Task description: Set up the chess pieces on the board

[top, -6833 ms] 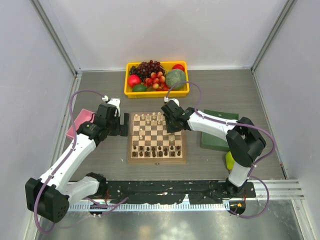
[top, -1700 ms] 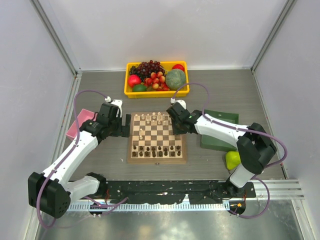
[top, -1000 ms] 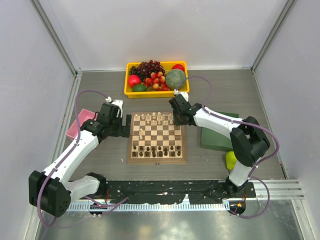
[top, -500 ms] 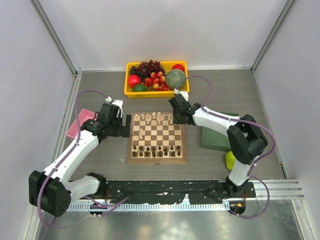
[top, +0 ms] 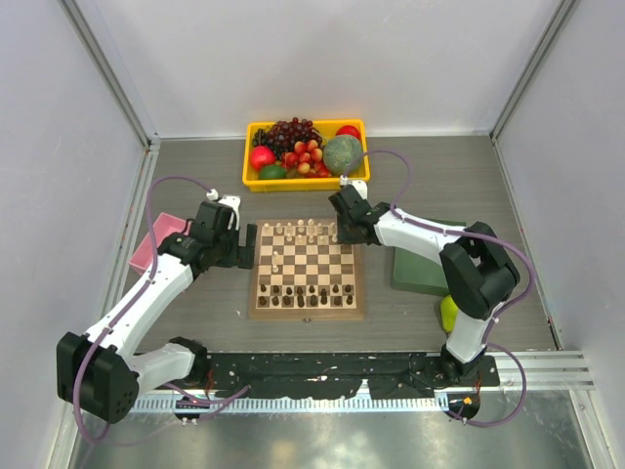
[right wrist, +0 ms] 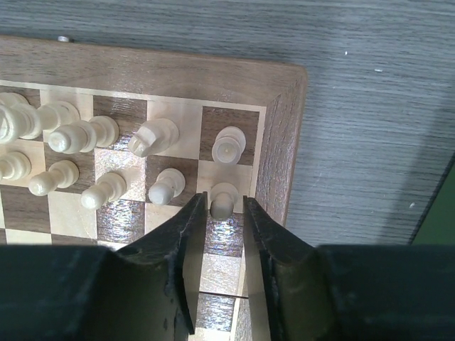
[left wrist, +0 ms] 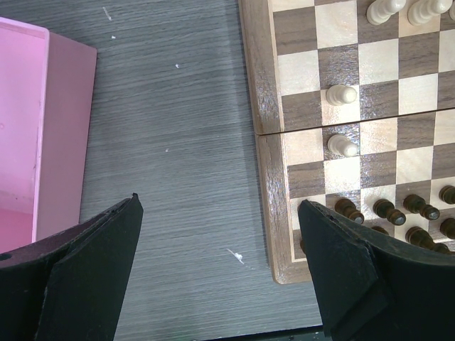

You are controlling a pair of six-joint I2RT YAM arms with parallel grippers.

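The board (top: 256,293) lies mid-table, cream chess pieces (top: 298,233) along its far rows and dark ones (top: 308,291) along its near rows. My right gripper (top: 344,233) hangs over the far right corner. In the right wrist view its fingers (right wrist: 224,200) stand slightly apart around a cream pawn (right wrist: 223,193) that stands on the light edge square in front of the rook (right wrist: 229,144); a thin gap shows on each side. My left gripper (left wrist: 219,202) is wide open over bare table beside the board's left border (left wrist: 264,177). Two cream pawns (left wrist: 341,94) stand forward on that side.
A yellow bin (top: 306,182) of fruit sits behind the board. A pink tray (top: 156,239) lies left of my left arm, a green tray (top: 415,274) right of the board under my right arm, with a green pear (top: 448,313) near its front.
My right gripper's jaws have parted a little around the cream pawn, which now stands on its square. Before that the right arm swung to the board's far right corner. The left arm is still.
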